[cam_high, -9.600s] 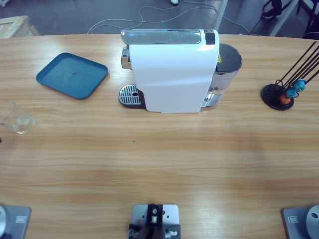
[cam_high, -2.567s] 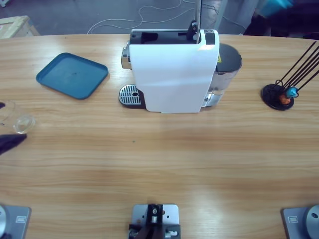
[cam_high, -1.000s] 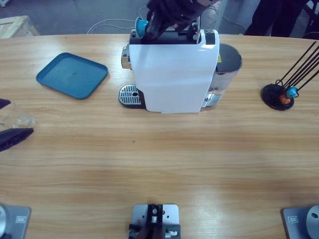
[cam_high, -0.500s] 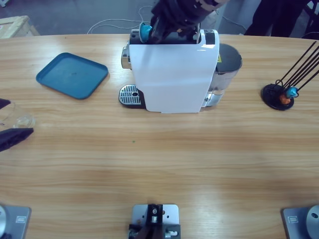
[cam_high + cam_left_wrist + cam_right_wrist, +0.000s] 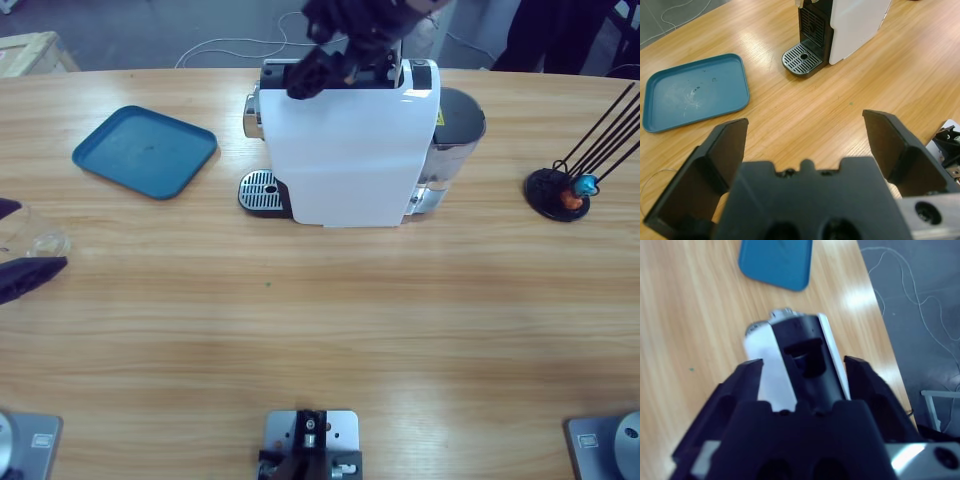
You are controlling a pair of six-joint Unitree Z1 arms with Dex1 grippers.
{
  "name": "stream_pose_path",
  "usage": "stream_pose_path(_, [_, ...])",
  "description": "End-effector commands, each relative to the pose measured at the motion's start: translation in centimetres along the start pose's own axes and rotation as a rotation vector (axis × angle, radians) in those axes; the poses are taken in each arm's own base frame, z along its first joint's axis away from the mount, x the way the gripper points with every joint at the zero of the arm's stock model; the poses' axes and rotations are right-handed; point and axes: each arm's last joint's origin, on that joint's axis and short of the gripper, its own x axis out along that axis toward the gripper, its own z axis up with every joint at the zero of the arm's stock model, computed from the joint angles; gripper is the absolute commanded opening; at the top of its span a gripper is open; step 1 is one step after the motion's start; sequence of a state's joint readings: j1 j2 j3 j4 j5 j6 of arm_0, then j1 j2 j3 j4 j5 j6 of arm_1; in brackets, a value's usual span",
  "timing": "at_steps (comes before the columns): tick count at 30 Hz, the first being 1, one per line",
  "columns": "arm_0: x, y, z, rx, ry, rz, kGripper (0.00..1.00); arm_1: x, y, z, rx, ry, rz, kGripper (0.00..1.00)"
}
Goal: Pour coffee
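Coffee is not discernible in any view; the only clear vessel on the table shows no dark liquid that can be made out.

1. Wooden table (image 5: 320, 330): carries all items below.
2. Coffee machine (image 5: 345, 150): white body, standing at the table's far middle, its top hatch open and showing a dark slot. A grey water tank (image 5: 458, 130) sits against its right side, and a round drip grate (image 5: 259, 190) projects at its lower left.
3. Tray (image 5: 145, 150): blue, flat on the table, well to the left of the machine.
4. Right gripper (image 5: 325, 70): poised directly over the machine's open top. In its wrist view the jaws stand spread with nothing between them.
5. Left gripper (image 5: 15, 243): at the table's left edge, jaws spread wide, close to the glass but not around it. Contact cannot be determined.
6. Capsule rack (image 5: 560, 195): black base with thin rods, at the table's right end.
7. Glass (image 5: 42, 240): clear, near the left edge.
8. Blue capsule (image 5: 587, 184): on the rack, beside an orange one (image 5: 570, 200).
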State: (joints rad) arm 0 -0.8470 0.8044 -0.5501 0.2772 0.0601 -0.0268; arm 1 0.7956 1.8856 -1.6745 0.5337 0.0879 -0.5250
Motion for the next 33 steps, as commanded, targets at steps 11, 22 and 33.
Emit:
stream_pose_path(11, [0.8,-0.1,-1.0,-0.015,0.047,-0.032,1.000,-18.0,9.0,-7.0,0.819,-0.157,-0.256,0.000])
stream_pose_path(22, [1.0,-0.2,-1.0,-0.014,0.054,-0.039,1.000,-7.3,-1.4,-5.2,1.190,-0.231,-0.442,0.000])
stream_pose_path(33, [1.2,-0.2,-0.9,-0.012,0.063,-0.035,1.000,-4.5,-0.4,-1.3,1.153,-0.374,-0.170,0.000])
